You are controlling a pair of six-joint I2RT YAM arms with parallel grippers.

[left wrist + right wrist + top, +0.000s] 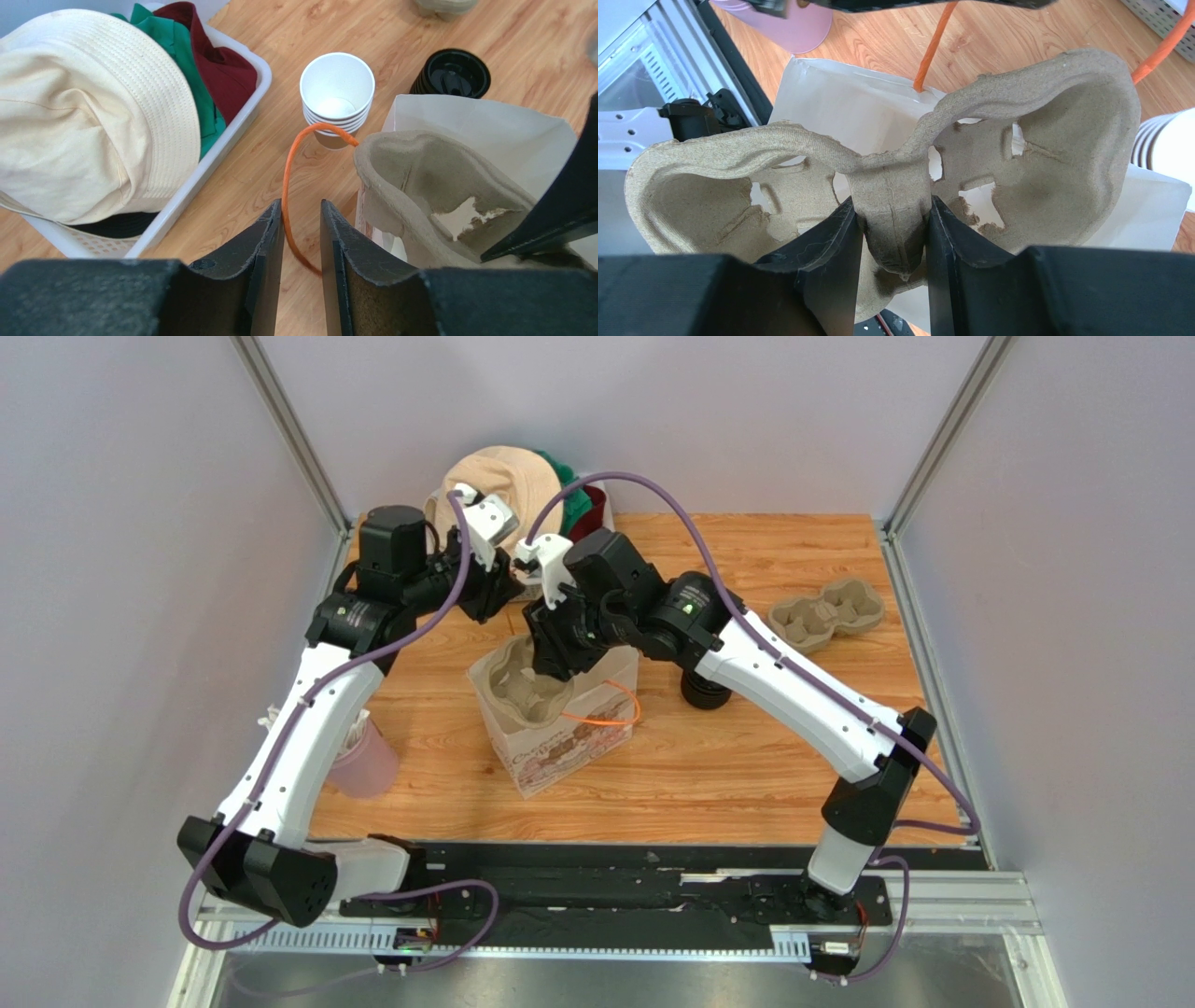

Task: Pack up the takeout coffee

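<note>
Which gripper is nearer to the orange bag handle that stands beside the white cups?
Left. The left gripper has its fingers on either side of that orange handle. The right gripper is farther away, over the paper bag, clamped on the pulp cup carrier.

You had a wooden tabletop [786, 742] under the work, warm orange-brown with a plank grain running across it. The light fell evenly from above, and the shadows on the wood were soft and short. Plain pale lilac-grey walls [140, 546] closed the table in on the left, at the back and on the right. Slanted metal posts [288, 427] rose at the two far corners. Along the near edge ran a black rail [631, 875] beside a silver slotted profile [954, 903]. Below that lay what may have been a steel sheet [631, 980], too cropped to be sure.
</note>
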